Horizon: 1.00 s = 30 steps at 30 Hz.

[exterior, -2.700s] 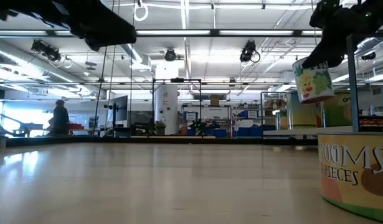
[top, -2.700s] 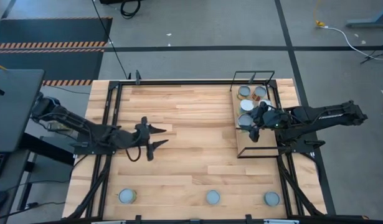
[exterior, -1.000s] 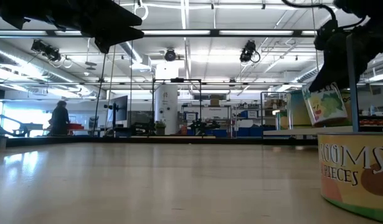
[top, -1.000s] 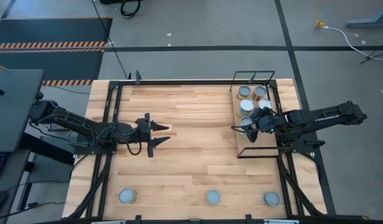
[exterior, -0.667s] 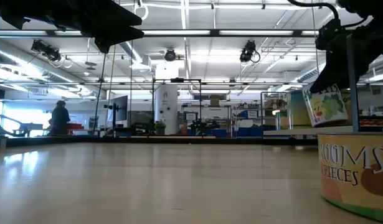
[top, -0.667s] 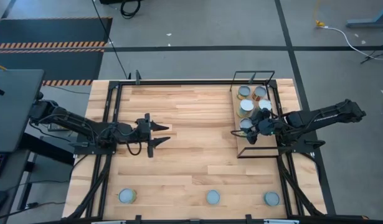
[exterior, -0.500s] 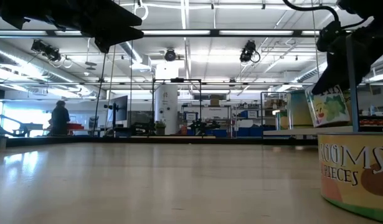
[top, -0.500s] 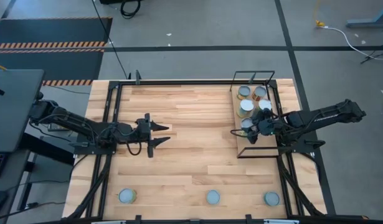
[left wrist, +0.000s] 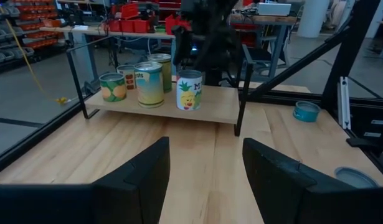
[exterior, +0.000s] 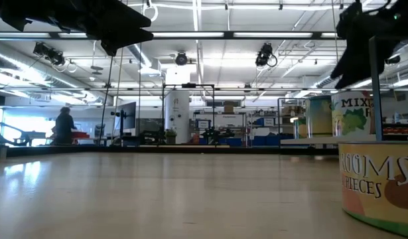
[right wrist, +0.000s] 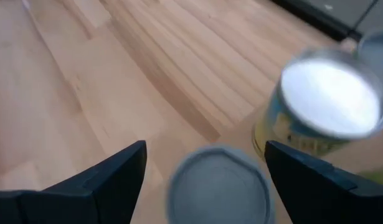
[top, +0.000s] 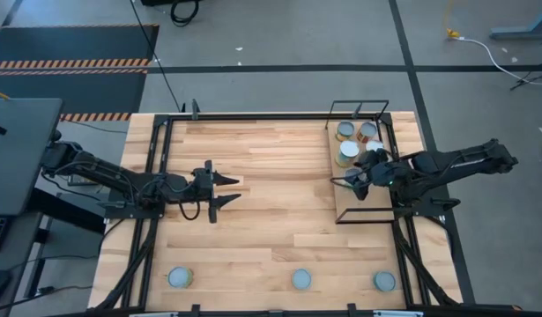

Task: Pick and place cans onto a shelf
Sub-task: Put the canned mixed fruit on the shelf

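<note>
Here the right end effector (top: 357,183) hovers wide open and empty just above the upright can (left wrist: 189,90) on the shelf (top: 354,205); three cans (top: 301,280) wait along the desk's near edge; the left end effector (top: 219,188), open and empty, lies nearer them.

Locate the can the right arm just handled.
High view: it stands on the shelf at the table's right side, under the open right hand, next to four other cans; left wrist view shows this pineapple-label can upright.
</note>
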Motion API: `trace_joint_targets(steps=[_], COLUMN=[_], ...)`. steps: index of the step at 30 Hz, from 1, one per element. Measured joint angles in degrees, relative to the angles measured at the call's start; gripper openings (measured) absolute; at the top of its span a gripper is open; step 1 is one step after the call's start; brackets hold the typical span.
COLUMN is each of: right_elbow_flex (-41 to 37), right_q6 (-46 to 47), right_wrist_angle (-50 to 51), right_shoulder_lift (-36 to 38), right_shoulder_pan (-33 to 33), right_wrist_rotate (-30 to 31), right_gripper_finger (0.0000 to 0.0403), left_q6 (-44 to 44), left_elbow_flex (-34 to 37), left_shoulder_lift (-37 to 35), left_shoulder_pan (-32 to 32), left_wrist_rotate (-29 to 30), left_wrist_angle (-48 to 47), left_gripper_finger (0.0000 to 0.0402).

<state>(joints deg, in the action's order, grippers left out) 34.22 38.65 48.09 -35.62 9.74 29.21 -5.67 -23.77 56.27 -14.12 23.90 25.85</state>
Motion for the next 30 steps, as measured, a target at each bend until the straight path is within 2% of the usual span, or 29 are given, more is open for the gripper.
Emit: trace_joint_targets(steps=[4,9,13,18,24,26,30], right_elbow_flex=[6.0,10.1,8.9,7.6,7.6,7.6,7.6], right_q6=[0.4,9.7,11.7,10.8,10.7,10.7,10.7], right_wrist_angle=[5.8,15.4,15.7,13.8,13.5,13.4,13.0], right_shoulder_lift=[0.0,-0.7,-2.8,-6.7,-11.3,-13.0,-16.4], right_shoulder_pan=[-0.1,-1.9,-3.0,-3.1,-3.1,-3.1,-3.1], right_wrist_rotate=[-0.2,-2.3,-6.7,-6.3,-6.4,-6.4,-6.7], right_gripper_finger=[0.0320,0.0279,0.0211,0.0111,0.0013,0.0007,0.0019], left_q6=[-0.1,0.2,0.3,0.4,0.3,0.3,0.0], left_elbow_flex=[0.0,0.0,0.0,0.0,0.0,0.0,0.0], left_shoulder_lift=[0.0,0.0,0.0,0.0,0.0,0.0,0.0], left_shoulder_pan=[0.0,0.0,0.0,0.1,0.0,0.0,0.0], left_wrist_rotate=[0.0,0.0,0.0,0.0,0.0,0.0,0.0], left_wrist_angle=[0.0,0.8,1.8,2.1,2.1,2.1,2.0], left_gripper_finger=[0.0206,0.0206,0.0206,0.0206,0.0206,0.0206,0.0206])
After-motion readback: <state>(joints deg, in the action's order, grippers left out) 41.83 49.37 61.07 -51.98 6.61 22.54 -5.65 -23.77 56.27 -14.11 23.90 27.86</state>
